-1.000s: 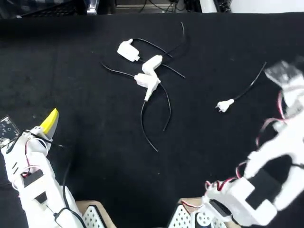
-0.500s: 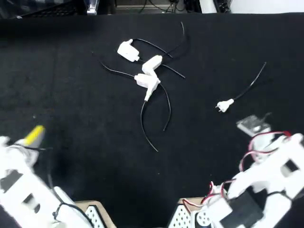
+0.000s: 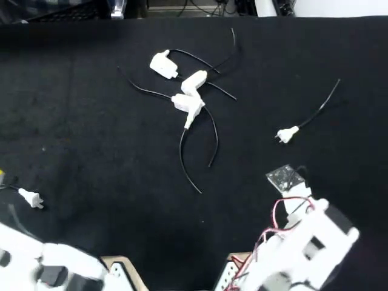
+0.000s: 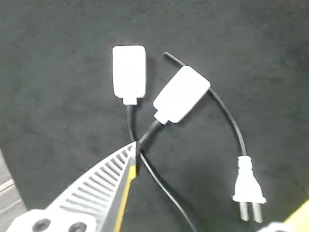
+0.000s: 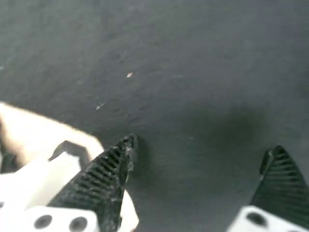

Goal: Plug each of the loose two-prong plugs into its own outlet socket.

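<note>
Left gripper [image 4: 217, 179] — jaws spread, empty — hung over sockets [image 4: 182, 94], plug [image 4: 248, 186] beside them, likely lining up a pick; right gripper [image 5: 203, 145] spread too, well apart.

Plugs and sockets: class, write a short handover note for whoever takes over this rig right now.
Left hand: open, holding nothing. Its wrist view shows a bare-pronged plug, a socket and a second socket on the mat.
Right hand: open, empty, above bare mat.
High view: socket cluster at upper centre. The right plug and the left-edge plug lie loose, apart from it.
Done: no plug can be seen seated; within the cluster I cannot tell.
Left: pick up each loose plug and push it into its own socket.
</note>
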You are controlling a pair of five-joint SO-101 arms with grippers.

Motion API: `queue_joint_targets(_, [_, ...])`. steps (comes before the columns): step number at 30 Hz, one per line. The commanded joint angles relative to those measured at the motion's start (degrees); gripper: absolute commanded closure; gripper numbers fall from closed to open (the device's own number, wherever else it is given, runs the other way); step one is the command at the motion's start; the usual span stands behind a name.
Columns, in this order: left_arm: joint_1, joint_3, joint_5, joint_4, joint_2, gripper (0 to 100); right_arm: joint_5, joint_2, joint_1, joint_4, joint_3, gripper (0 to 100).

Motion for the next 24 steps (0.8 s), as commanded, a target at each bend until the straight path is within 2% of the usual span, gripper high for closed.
queue_joint_targets(1, [-3.3,-15.6,-5.8,1.2,16.3,48,-2.6,-8.5,-0.8,-0.4,4.4,60.9])
queue_joint_targets(9, [-4.0,-38.7,-23.6,1.1,40.1,48,-2.7,-23.6,-0.9,-0.1,11.0,60.9])
queue_joint_targets(12, [-5.3,-44.9,-28.1,1.1,47.4,48,-3.8,-27.4,-0.9,0.0,12.9,60.9])
queue_joint_targets(18, [-10.2,-53.5,-29.3,0.7,61.1,48,-5.8,-30.8,-1.1,0.1,14.4,60.9])
queue_joint_targets(24, [-10.2,-58.9,-28.8,0.8,73.1,48,-7.6,-30.9,-4.0,0.0,14.5,60.9])
